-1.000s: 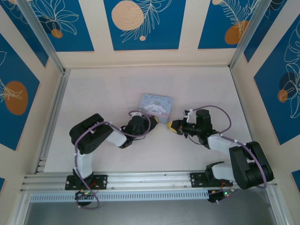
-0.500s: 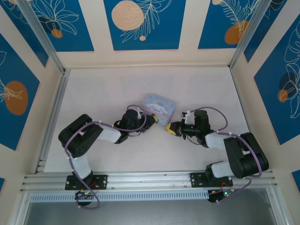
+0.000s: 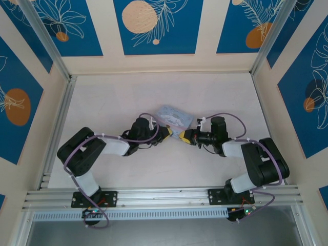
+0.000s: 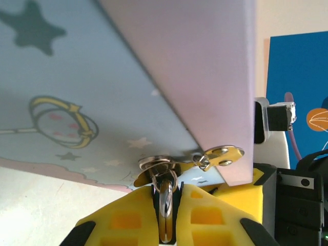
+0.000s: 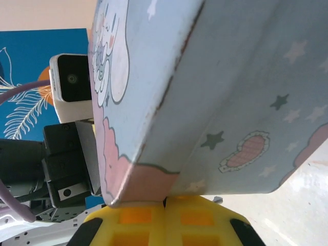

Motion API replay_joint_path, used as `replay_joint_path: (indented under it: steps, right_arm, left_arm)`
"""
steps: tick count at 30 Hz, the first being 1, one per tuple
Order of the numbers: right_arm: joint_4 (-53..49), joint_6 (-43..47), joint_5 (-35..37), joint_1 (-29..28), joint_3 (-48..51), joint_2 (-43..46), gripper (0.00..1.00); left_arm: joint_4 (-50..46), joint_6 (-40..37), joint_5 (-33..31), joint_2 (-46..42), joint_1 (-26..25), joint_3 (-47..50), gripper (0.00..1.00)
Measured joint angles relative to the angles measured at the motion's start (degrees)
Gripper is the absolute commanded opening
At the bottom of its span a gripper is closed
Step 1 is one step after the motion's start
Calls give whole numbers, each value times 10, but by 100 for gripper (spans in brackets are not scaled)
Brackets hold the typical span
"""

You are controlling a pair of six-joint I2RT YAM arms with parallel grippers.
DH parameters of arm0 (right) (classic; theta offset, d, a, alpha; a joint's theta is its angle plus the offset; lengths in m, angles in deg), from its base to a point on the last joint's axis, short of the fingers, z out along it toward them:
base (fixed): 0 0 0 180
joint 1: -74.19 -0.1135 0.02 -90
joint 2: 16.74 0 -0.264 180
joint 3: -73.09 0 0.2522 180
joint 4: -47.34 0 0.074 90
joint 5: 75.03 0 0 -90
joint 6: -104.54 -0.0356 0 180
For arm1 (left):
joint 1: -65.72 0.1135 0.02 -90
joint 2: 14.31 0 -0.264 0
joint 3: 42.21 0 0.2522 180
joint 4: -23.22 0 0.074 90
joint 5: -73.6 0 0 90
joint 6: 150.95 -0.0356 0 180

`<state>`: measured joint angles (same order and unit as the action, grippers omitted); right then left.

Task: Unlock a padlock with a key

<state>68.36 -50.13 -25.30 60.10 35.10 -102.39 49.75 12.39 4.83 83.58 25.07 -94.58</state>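
The pale blue cartoon tin (image 3: 174, 116) sits tilted between both grippers. My left gripper (image 3: 166, 134) (image 4: 165, 207) is shut on a thin silvery loop (image 4: 165, 197). This seems to be the padlock's shackle, running up into a silvery disc fitting (image 4: 156, 163) on the tin's edge. The padlock's dark body is mostly hidden between the yellow fingers (image 4: 128, 215). A small brass tab (image 4: 224, 155), apparently the key, hangs on a tiny ring by the tin's corner. My right gripper (image 3: 183, 137) (image 5: 165, 205) is shut, its fingertips under the tin's pink corner (image 5: 141, 182), with nothing showing between them.
The white table (image 3: 118, 97) is bordered by an aluminium rail (image 3: 56, 123) on the left and patterned walls at the back and sides. The two grippers face each other a few centimetres apart under the tin.
The left gripper has moved up and the right one slightly to the left. The tin has shifted with them, turning and tilting, and now looks smaller and slanted from above.
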Motion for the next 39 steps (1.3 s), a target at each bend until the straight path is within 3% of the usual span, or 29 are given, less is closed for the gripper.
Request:
replay_joint_path:
  steps: [9,17,29,39]
  right_arm:
    - [50,-19,-35,11,-42,-59,0]
    - [67,-48,-27,10,-27,-39,0]
    - [-13,-99,63,-56,9,99,0]
    - [-30,-160,135,-100,18,100,0]
  left_arm:
    - [-9,-2,-7,-29,13,4,0]
    - [-8,27,-23,-45,11,21,0]
    - [17,87,-64,-56,10,50,0]
    - [52,117,-66,-56,10,51,0]
